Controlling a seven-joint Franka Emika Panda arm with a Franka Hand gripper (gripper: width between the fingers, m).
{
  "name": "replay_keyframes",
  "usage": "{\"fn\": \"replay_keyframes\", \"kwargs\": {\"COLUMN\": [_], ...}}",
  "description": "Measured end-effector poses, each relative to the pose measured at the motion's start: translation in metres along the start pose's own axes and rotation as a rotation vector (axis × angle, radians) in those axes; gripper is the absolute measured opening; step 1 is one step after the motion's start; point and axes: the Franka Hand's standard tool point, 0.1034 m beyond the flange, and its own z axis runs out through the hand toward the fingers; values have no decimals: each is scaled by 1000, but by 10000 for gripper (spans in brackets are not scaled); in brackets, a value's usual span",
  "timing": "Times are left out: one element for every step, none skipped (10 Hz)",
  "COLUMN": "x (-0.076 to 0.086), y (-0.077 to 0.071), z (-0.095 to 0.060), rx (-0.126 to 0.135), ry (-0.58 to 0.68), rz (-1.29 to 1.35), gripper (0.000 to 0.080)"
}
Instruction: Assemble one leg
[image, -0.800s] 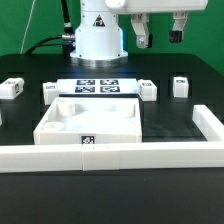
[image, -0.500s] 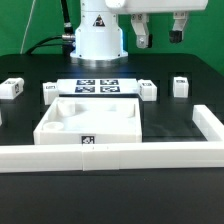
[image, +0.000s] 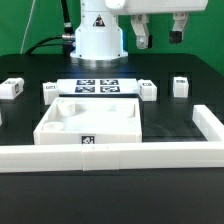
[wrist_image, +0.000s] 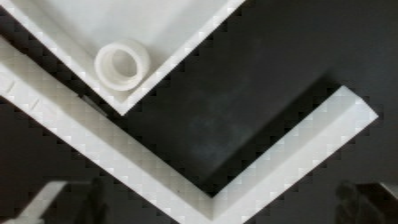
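Black tabletop (image: 172, 108): the arm's two-finger gripper (image: 160, 32) hangs high with jaws spread wide and empty, open air beneath. Below it, toward the exterior view's right, a small white plastic oblong leg (image: 181, 85) sits with bare tabletop all round, apart from the large white square tray-like piece (image: 60, 128). A long white rail (image: 110, 155) fences the near edge and turns back at the exterior view's right.

Probably a robotics lab: a white robot base (image: 98, 38) on a black table (image: 110, 195), marker board (image: 97, 87) before it.
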Motion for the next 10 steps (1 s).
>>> {"fn": "replay_keyframes", "kwargs": {"x": [0,0,0,0,0,0,0,-2,-14,-35], "y": [0,0,0,0,0,0,0,1,1,-5], "z": [0,0,0,0,0,0,1,1,7,15], "rx": [0,0,0,0,1,1,1,-5,-41,-39], "ry": [0,0,0,-1,-1,-1,-1,4,44,16], "rz": [0,0,0,0,0,0,0,-20,-116,-203], "gripper": [650,650,650,650,650,650,650,650,650,650]}}
